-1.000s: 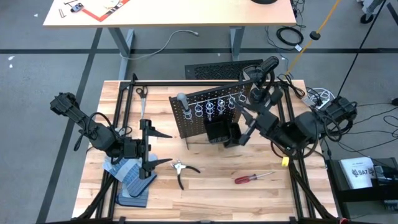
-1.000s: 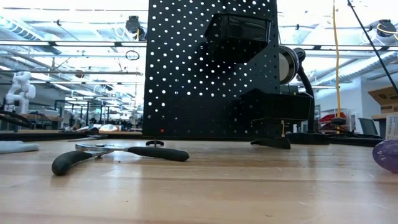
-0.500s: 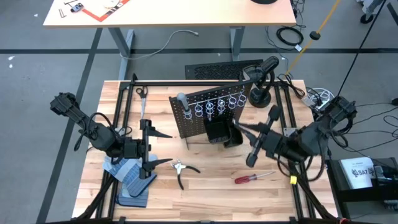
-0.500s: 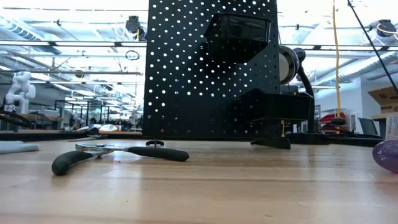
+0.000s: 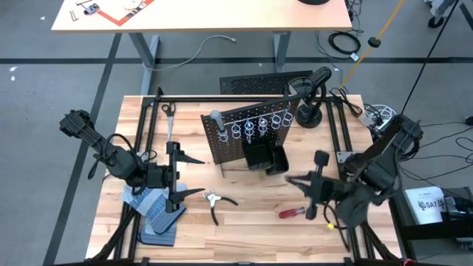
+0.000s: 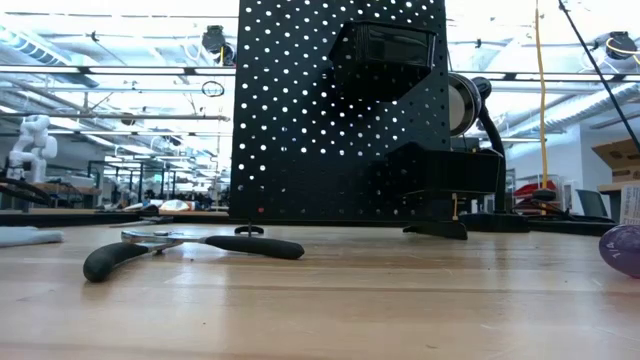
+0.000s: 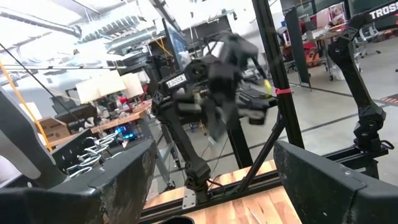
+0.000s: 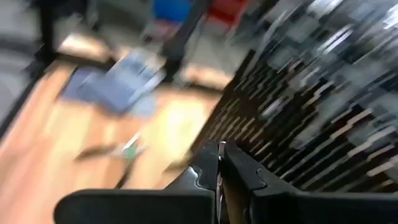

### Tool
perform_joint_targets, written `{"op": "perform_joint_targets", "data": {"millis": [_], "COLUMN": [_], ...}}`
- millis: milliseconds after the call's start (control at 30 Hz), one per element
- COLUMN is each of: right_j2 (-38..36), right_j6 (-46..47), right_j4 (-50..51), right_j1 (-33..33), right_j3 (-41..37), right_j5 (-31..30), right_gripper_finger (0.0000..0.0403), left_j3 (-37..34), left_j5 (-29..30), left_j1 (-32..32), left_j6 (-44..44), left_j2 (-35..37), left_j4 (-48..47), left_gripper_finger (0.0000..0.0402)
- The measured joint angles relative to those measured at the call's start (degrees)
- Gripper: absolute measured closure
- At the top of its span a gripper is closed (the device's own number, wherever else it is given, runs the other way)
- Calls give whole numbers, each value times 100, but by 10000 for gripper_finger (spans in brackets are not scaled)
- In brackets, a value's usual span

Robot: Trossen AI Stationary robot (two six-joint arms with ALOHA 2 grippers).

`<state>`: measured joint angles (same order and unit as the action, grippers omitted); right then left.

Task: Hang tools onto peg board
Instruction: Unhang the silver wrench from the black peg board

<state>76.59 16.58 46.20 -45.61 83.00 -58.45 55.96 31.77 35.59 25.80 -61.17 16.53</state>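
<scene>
The peg board [image 5: 247, 133] stands upright near the middle of the counter [image 5: 251, 229], toward its far side, with a row of silver rings [image 5: 255, 125] along its top and a black bin [image 5: 260, 157] hung below them. A grey-handled screwdriver [image 5: 216, 122] sits at the board's left end. In the low view the board [image 6: 340, 110] fills the centre, seen from its front.

On the counter in front of the board lie the pliers [image 5: 214, 201] — black handles, silver jaws — left of centre, and the red-handled screwdriver [image 5: 295, 212] to the right. The pliers [image 6: 190, 248] show in the low view, flat on the wood. Another silver tool [image 5: 168, 111] lies near the far left corner.

The right gripper [image 5: 290, 179] hovers in front of the bin's right side, high above the counter, its fingers clenched together and holding nothing; the right wrist view shows the two fingertips [image 8: 221, 163] pressed shut, with the board blurred beyond them.

The left gripper [image 5: 194, 176] waits at the left of the counter, released, its fingers spread wide and empty, near the pliers. Under that arm lie the blue-grey gloves [image 5: 159, 214]. The left wrist view looks between its open fingers [image 7: 124, 180] across to the right arm [image 7: 211, 81].
</scene>
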Motion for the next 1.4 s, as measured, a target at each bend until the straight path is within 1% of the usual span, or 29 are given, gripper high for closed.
{"op": "perform_joint_targets", "data": {"millis": [100,200,300,400,567,667,800,933,1000,1100,1233,1400], "right_j2": [244,616,1036,1422,2112,2580,3167,3591,3721,3798,3800,3800], "right_j6": [1121,1886,2261,2348,2187,1808,1259,534,197,-17,-97,-10], "right_j4": [896,1511,1743,1720,1740,1704,1702,1669,1591,1352,1075,1063], "right_j1": [-8,-5,57,164,455,653,839,942,958,991,1034,1074], "right_j3": [0,0,0,0,0,0,0,0,0,0,0,0], "right_j5": [748,1419,2053,2574,3086,3478,3648,3902,3945,4124,4229,4385], "right_gripper_finger": [402,402,402,402,402,402,403,403,403,403,403,403], "left_j3": [0,0,0,0,0,0,0,0,0,0,0,0], "left_j5": [0,2,2,13,26,26,24,24,24,24,24,24], "left_j1": [0,0,0,0,0,0,0,0,0,0,0,0], "left_j6": [-2,-3,-4,-7,-144,-150,-151,-151,-151,-151,-151,-151], "left_j2": [0,0,0,0,0,0,0,0,0,0,0,0], "left_j4": [0,0,1,1,2,1,0,-3,-17,-22,-52,-57], "left_gripper_finger": [68,68,68,68,68,68,68,68,68,68,68,68]}}
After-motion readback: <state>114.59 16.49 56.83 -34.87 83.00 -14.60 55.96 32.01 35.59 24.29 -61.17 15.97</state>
